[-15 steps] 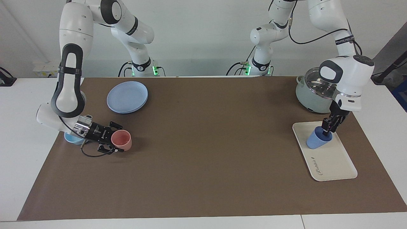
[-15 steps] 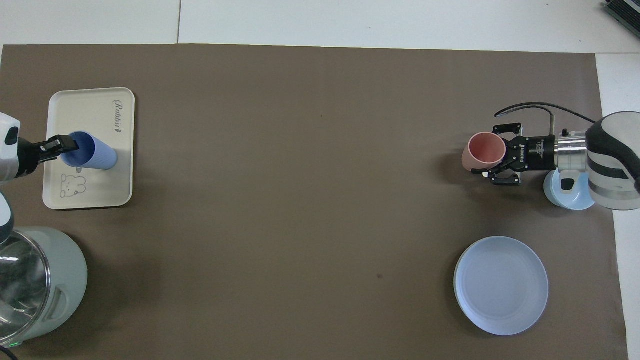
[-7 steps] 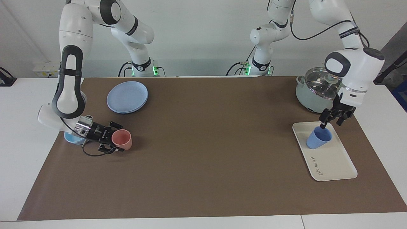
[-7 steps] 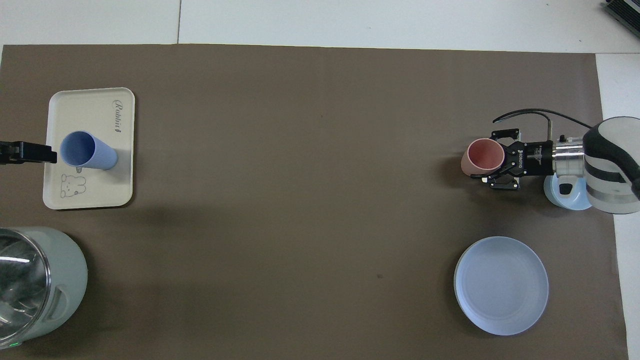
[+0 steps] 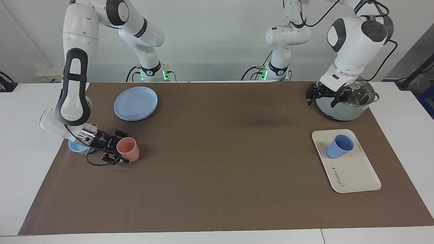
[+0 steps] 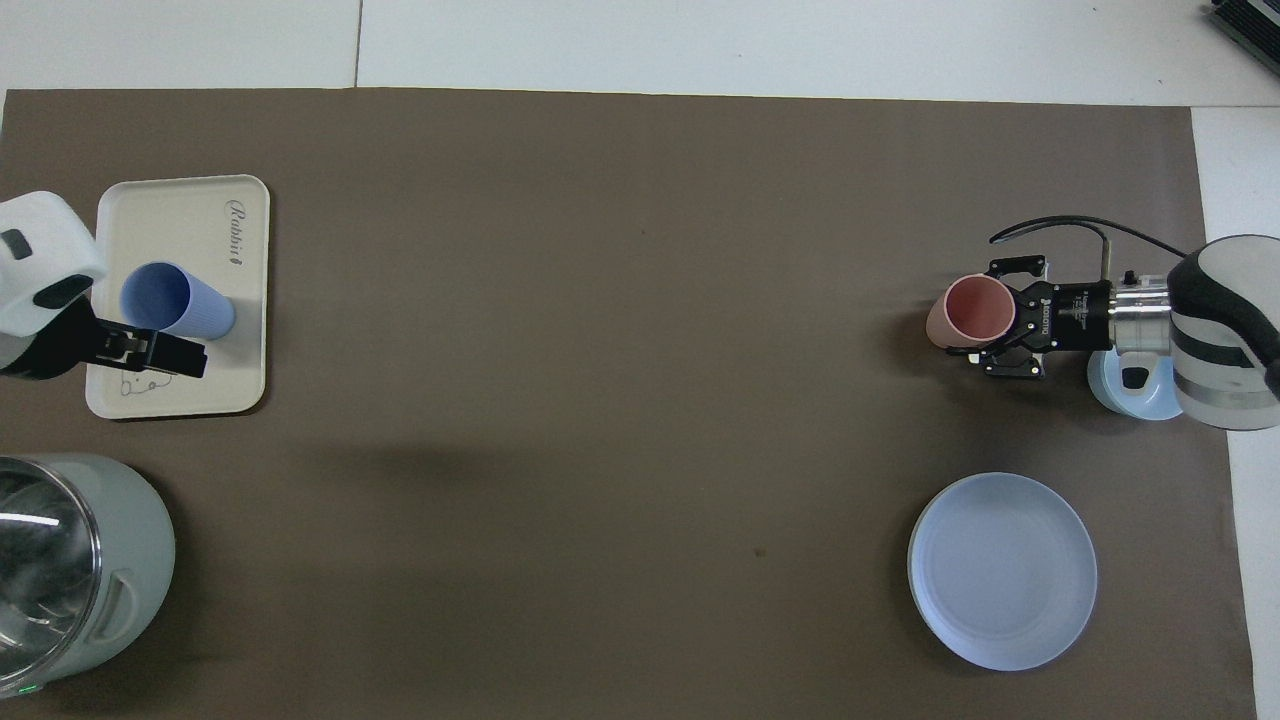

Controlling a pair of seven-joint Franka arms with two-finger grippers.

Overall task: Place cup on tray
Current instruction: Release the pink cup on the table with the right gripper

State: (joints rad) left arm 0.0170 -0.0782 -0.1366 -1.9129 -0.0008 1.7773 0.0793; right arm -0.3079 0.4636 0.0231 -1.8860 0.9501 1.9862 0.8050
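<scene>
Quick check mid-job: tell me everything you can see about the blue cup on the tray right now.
The cup is a small periwinkle-blue tumbler, plastic by its look, tapered toward the base, no handle, with faint ribbing on its wall in the overhead view. It stands upright, mouth up, and looks empty. It rests on the tray, in the half nearer the robots, beside the bear drawing, away from the lettering. Nothing else touches it: the left hand is raised clear of it, by the pot in the facing view.
</scene>
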